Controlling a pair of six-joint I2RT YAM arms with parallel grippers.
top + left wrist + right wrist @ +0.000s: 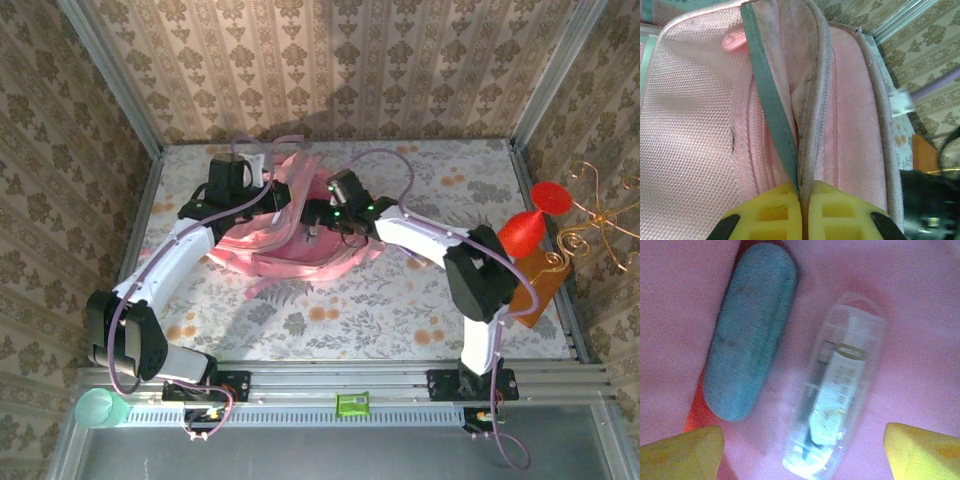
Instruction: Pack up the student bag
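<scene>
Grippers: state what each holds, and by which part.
Left gripper pinches the student bag by the zipper edge of its opening. Right gripper is open, holding nothing, over a clear tube.

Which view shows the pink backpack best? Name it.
Top external: it takes in almost the whole pink backpack. Left wrist gives a close-up of its zipper edge; right wrist, pink fabric under a teal case and clear tube.

One student bag (290, 255); one teal oblong case (752, 330); one clear tube (840, 385).
</scene>
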